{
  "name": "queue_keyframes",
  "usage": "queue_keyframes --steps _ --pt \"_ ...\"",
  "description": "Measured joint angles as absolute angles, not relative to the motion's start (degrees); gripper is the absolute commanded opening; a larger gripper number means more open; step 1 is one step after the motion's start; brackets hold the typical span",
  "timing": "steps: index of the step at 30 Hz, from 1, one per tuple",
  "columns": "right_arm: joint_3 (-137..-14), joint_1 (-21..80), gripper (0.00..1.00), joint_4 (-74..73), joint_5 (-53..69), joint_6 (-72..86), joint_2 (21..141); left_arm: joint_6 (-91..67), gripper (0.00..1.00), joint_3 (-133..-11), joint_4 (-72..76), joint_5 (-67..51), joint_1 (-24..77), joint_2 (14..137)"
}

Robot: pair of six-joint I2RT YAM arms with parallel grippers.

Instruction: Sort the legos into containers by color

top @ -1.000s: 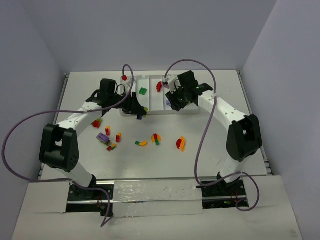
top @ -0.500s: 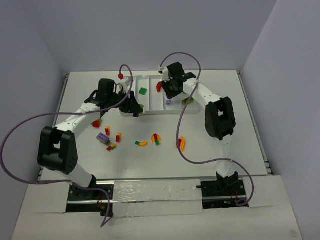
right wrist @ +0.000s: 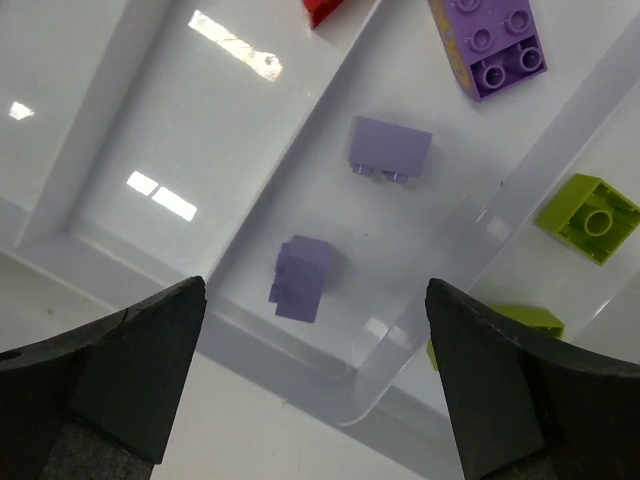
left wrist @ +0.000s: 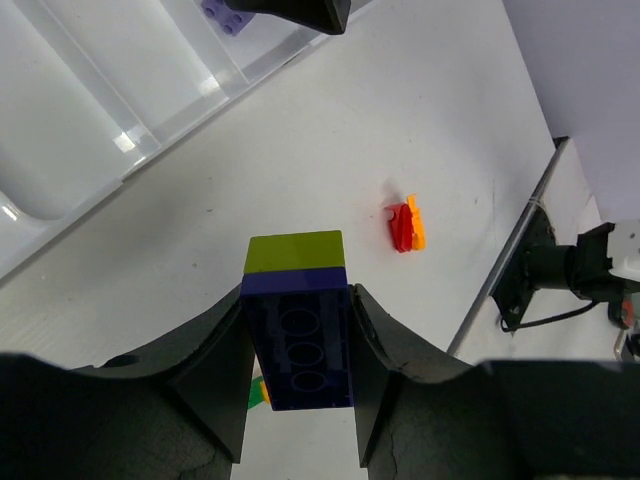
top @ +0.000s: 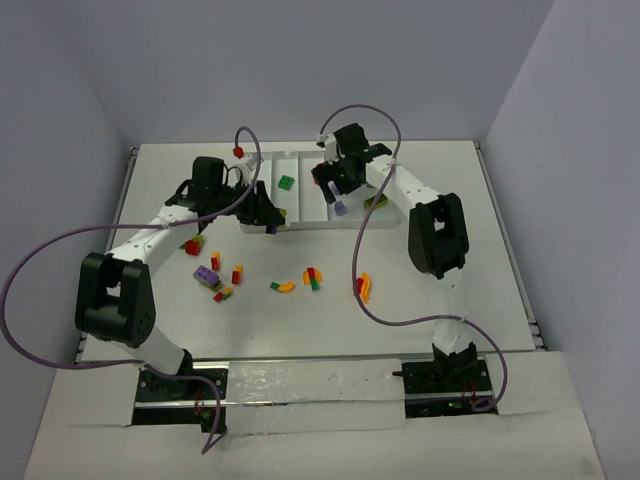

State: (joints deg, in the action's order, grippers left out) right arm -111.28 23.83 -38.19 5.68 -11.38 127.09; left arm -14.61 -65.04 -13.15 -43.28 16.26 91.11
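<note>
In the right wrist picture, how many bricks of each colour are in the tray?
Purple bricks: 3
Lime green bricks: 2
Red bricks: 1
Total: 6

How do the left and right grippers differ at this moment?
The left gripper is shut on a dark purple brick with a lime brick on its end; the right gripper is open and holds nothing. The left gripper hangs over bare table outside the tray; the right gripper is above the tray compartment holding loose purple bricks. Both are near the tray.
</note>
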Motion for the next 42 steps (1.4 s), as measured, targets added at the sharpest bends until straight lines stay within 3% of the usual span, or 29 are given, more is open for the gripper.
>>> queue_keyframes --steps 3,9,14,20,32,42 --pt "-107.0 23.7 0.93 -37.4 12.7 -11.8 122.4 -17.8 0.02 -64.0 -10.0 -50.1 14.6 91.7" --pt "-100.0 24.1 0.75 -38.5 28.9 -12.9 107.2 -25.8 0.03 -57.9 0.0 -60.5 12.9 91.6" --pt "-98.9 25.4 0.71 -37.8 44.4 -9.4 100.9 -26.6 0.03 -53.6 4.5 -64.6 13.1 89.4" --pt "-94.3 28.0 0.72 -37.7 55.4 -3.7 102.1 -25.1 0.04 -50.5 9.4 -67.9 13.2 83.6" --pt "-90.8 30.4 0.72 -35.2 65.4 4.2 103.0 -12.6 0.03 -51.3 2.5 -68.4 18.0 81.9" --pt "-90.8 31.1 0.68 -36.0 66.2 2.9 104.6 -11.4 0.03 -51.8 0.5 -68.9 19.1 81.9"
